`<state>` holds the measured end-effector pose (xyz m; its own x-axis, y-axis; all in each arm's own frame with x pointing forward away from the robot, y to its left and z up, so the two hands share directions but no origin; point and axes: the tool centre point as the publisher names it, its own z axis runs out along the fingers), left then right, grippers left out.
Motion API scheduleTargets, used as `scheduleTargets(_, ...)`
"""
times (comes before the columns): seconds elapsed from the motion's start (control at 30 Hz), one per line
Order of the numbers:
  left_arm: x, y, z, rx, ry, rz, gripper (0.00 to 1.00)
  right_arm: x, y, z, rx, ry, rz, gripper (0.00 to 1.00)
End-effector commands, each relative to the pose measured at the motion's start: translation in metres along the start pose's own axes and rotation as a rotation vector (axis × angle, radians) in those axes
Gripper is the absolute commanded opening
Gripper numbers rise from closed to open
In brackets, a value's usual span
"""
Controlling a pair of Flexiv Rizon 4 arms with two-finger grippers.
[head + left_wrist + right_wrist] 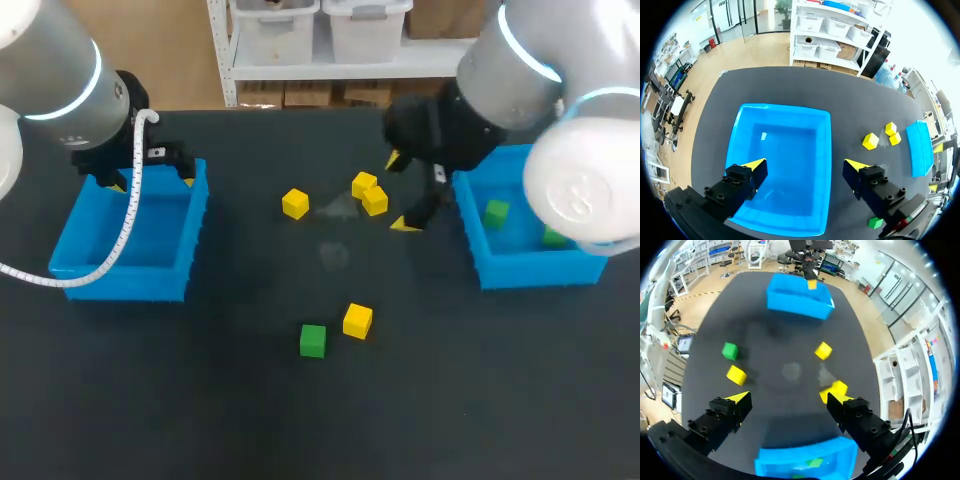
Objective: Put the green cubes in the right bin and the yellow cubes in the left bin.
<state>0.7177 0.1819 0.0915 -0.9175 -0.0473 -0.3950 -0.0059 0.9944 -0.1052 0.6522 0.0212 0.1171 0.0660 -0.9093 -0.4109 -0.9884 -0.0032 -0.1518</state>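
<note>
Left wrist view, L pincer (805,167) spread wide, above bin (785,108)

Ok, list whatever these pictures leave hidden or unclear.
- Head view: the right arm covers part of the right bin; green cubes there uncountable.
- Right wrist view: that bin is cut off by the black rim.
- Head view: the left arm hides the left bin's far wall.
</note>
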Motion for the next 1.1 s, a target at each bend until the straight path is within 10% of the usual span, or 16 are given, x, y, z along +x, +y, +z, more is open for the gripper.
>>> scheduleTargets(0.03,0.0,-0.001,0.0,-0.003,-0.001,-0.002,1.0,-0.025,0.018,0.007,-0.056,0.024,0.014,1.0)
scheduleTargets(0.57,0.0,-0.001,0.0,-0.003,-0.001,-0.002,1.0,-0.068,0.109,0.04,-0.09,0.064,0.059,1.0)
scheduleTargets(1.1,0.0,-0.001,0.0,-0.003,-0.001,-0.002,1.0,-0.076,0.139,0.093,-0.14,0.137,0.005,1.0)
